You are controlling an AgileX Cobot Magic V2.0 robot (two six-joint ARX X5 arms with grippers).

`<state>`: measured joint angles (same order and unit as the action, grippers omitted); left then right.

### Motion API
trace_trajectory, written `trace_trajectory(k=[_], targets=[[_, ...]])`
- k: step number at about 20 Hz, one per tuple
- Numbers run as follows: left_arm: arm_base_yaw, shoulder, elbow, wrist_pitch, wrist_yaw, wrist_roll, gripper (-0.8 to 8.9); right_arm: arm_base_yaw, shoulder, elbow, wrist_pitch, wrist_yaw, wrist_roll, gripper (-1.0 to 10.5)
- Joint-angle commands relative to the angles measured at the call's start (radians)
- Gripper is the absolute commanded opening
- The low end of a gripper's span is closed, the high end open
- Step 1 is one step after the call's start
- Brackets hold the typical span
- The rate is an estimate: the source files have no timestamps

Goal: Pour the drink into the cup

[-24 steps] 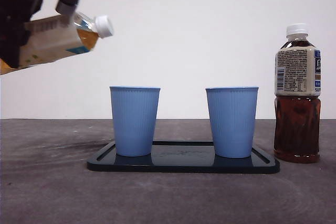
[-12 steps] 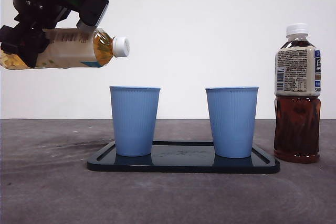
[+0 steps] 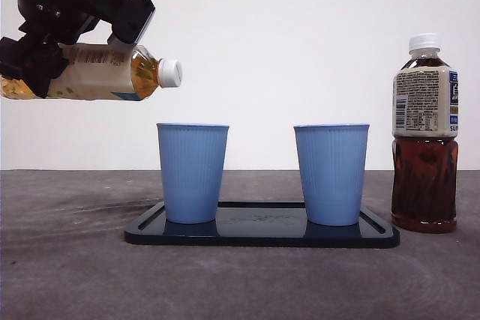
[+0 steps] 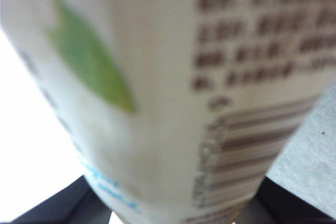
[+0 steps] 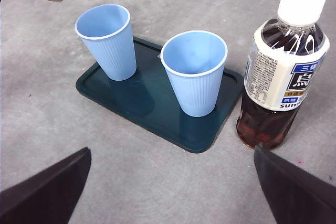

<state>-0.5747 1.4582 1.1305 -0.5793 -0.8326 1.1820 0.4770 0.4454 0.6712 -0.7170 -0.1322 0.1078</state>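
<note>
The left gripper (image 3: 52, 43) is clamped around the label of a light tea bottle (image 3: 97, 73) and holds it high in the air over the desk's left side. The left wrist view is filled by the blurred label (image 4: 173, 87), with the black jaws pressed against it at either side, so the grip sits mid-body. The bottle's long axis lies almost level, its white cap (image 3: 170, 73) pointing toward the tray (image 3: 262, 236). The cap is on.

The relation that matters: the cap hangs above and just to the left of the left cup's (image 3: 193, 172) rim, well clear of it in height. The cup stands upright and looks empty in the right wrist view (image 5: 105, 38), on the left end of the dark tray near the desk's middle. A second blue cup (image 3: 331, 174) stands on the tray's right end, and a dark tea bottle (image 3: 424, 133) stands just beyond it toward the right edge.

The left arm is plainly the nearer one. The right gripper (image 5: 168, 192) waits above the desk's front edge, jaws spread wide, holding nothing.

To pour, the mouth likely needs to travel a little rightward over the rim, then tip down.
</note>
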Motion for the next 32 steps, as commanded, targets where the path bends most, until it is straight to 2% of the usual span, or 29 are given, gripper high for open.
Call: trace_trajectory(k=[1, 3, 4, 6, 8, 12, 14, 16, 18, 19, 25, 29, 32], targets=[[-0.010, 0.009, 0.040, 0.024, -0.016, -0.005, 1.81, 0.006, 0.002, 0.012, 0.006, -0.003, -0.011, 4.9], [-0.010, 0.009, 0.040, 0.026, -0.015, -0.042, 1.82, 0.006, 0.002, 0.012, 0.006, -0.003, -0.011, 4.9], [-0.010, 0.008, 0.040, 0.027, -0.013, -0.090, 1.82, 0.006, 0.002, 0.012, 0.006, -0.003, -0.011, 4.9], [-0.010, 0.004, 0.040, 0.027, 0.000, -0.225, 1.82, 0.006, 0.002, 0.012, 0.006, -0.002, -0.011, 4.9], [-0.004, -0.020, 0.040, 0.027, 0.064, -0.360, 1.82, 0.006, 0.002, 0.012, 0.006, -0.002, -0.011, 4.9], [0.033, -0.133, 0.040, 0.025, 0.297, -0.710, 1.82, 0.006, 0.002, 0.012, 0.005, 0.000, -0.010, 4.9], [0.074, -0.198, 0.040, 0.026, 0.468, -0.895, 1.82, 0.006, 0.002, 0.012, 0.006, 0.001, -0.008, 4.9], [0.120, -0.240, 0.037, 0.035, 0.597, -1.021, 1.82, 0.006, 0.002, 0.012, 0.006, 0.001, -0.006, 4.9], [0.158, -0.275, 0.005, 0.111, 0.684, -1.120, 1.86, 0.006, 0.002, 0.012, 0.006, 0.002, -0.003, 4.9], [0.169, -0.297, -0.035, 0.179, 0.710, -1.155, 1.85, 0.006, 0.002, 0.012, 0.006, 0.002, -0.003, 4.9], [0.172, -0.367, -0.369, 0.620, 0.711, -1.305, 1.85, 0.006, 0.002, 0.012, 0.016, 0.002, 0.016, 4.9], [0.172, -0.328, -0.542, 0.861, 0.711, -1.326, 1.84, 0.006, 0.002, 0.012, 0.031, 0.002, 0.024, 4.9], [0.176, -0.260, -0.589, 0.949, 0.711, -1.321, 1.84, 0.006, 0.002, 0.012, 0.032, 0.002, 0.038, 4.9]])
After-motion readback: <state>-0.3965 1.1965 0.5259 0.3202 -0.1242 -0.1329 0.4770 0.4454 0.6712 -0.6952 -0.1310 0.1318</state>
